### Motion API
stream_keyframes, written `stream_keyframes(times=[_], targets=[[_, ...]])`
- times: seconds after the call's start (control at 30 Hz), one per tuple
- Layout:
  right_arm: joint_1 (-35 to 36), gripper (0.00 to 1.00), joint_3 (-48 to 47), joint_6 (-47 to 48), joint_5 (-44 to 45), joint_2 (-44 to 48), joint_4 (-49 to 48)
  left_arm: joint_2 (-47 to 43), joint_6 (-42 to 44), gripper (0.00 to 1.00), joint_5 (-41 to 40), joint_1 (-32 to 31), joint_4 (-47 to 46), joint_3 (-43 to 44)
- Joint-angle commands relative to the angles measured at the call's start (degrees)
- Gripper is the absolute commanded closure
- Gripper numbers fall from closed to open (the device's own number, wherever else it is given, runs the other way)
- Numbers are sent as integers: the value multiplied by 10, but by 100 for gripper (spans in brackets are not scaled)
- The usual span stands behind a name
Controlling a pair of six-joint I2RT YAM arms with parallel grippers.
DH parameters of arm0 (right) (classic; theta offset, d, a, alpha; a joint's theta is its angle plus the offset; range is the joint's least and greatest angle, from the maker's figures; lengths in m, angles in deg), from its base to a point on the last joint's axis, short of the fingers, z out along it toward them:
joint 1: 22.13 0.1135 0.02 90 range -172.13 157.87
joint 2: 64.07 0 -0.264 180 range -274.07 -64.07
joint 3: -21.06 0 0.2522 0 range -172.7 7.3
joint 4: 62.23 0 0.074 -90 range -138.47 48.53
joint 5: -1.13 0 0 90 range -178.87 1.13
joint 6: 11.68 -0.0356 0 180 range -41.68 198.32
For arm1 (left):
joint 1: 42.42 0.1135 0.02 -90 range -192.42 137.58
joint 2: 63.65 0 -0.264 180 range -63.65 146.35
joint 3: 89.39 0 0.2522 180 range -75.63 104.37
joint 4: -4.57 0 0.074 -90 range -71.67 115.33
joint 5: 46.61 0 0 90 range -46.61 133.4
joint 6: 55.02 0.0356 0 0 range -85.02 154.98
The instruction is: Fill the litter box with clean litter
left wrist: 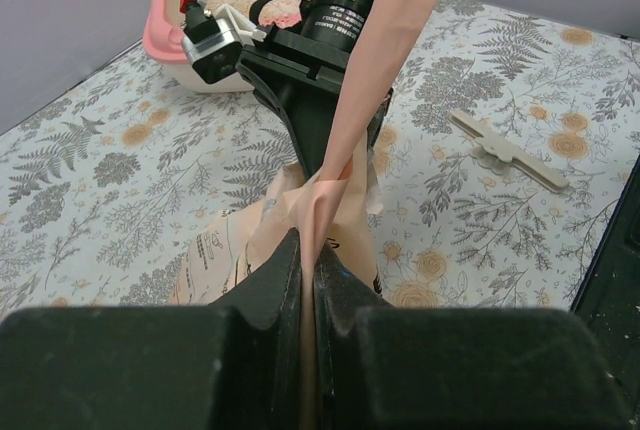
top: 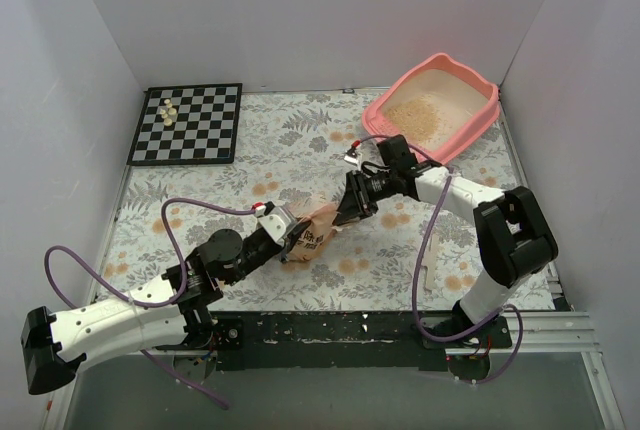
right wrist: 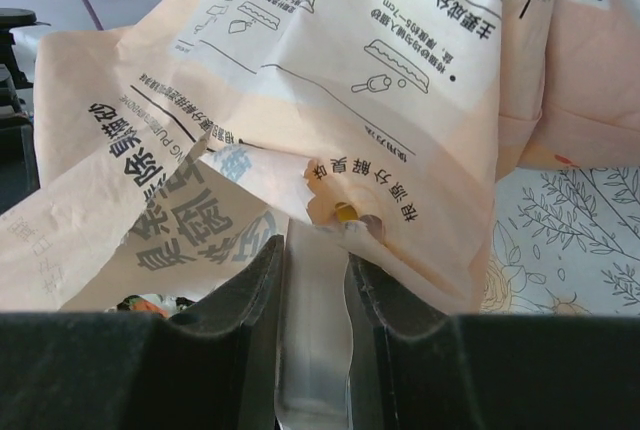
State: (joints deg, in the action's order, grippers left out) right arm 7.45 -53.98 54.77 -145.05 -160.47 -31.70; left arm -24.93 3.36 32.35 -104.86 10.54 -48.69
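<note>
1. Presently the left hand (left wrist: 308,250) is pinched fully closed on a fold of the bag (top: 318,230), with peach film running out past its tips; this reads as the anchor grip
2. Right hand (right wrist: 315,255) faces it from the bag's far side, fingers partway in, clamping a pale strip (right wrist: 312,350); bag flap or not, cannot tell
3. Bag slumps on the bench (top: 290,150) between both hands
4. Litter box (top: 432,58) sits behind the right hand's wrist; clean litter (top: 425,115) covers part of its floor, so filling looks unfinished

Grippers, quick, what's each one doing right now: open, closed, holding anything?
Left gripper: closed on the crumpled peach printed paper bag.
Right gripper: closed on a fold of the same bag.
</note>
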Motion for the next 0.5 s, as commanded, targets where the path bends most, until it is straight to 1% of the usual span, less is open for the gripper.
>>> stream_keyframes(times=[0.0,0.03,0.13,0.3,0.47], targets=[[2,99,70,-116,-102,59,-249,-10,12,100,36,-5,-32,-7],[-2,99,97,-143,-108,74,-316,-11,13,100,42,-4,-35,-9],[-14,99,158,-225,-127,94,-437,-10,13,100,51,-4,-42,-13],[-30,99,202,-263,-147,127,-490,-4,19,100,58,-4,-50,-15],[-51,99,237,-278,-161,176,-493,12,31,100,75,-4,-50,-4]])
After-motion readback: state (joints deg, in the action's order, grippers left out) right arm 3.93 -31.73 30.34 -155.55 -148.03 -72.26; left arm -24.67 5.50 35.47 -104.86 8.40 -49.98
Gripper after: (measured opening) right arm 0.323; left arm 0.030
